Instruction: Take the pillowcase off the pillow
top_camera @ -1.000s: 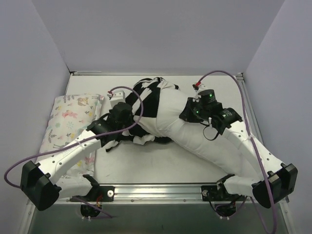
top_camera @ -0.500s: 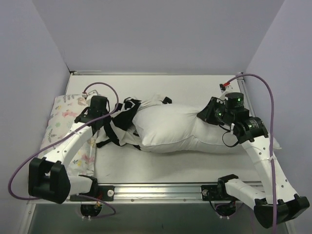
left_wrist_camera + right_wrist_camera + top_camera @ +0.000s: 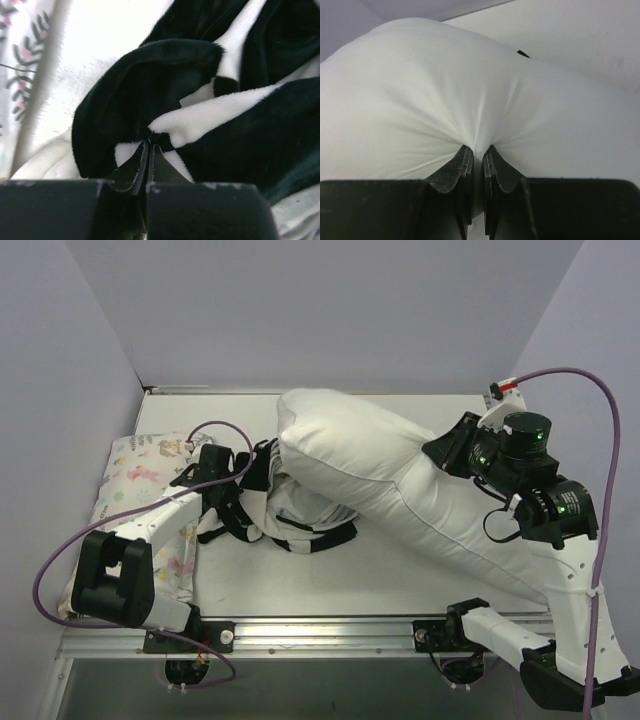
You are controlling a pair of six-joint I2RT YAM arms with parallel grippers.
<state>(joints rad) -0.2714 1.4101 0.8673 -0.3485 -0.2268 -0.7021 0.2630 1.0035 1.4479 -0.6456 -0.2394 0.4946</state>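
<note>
The pillow (image 3: 370, 455) has risen, pinched in the right gripper (image 3: 477, 150); left gripper (image 3: 149, 144) clamps the pillowcase (image 3: 145, 85).

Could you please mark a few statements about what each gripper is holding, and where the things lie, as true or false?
1. The right gripper is shut on the pillow. True.
2. The left gripper is open and clear of the pillowcase. False: it is shut on a fold of the black and white fabric.
3. The pillow is wholly covered by the pillowcase. False: nearly all of the pillow shows bare white, and the pillowcase lies bunched by its left end.
4. The animal-print pillow lies along the left side of the table. True.
</note>
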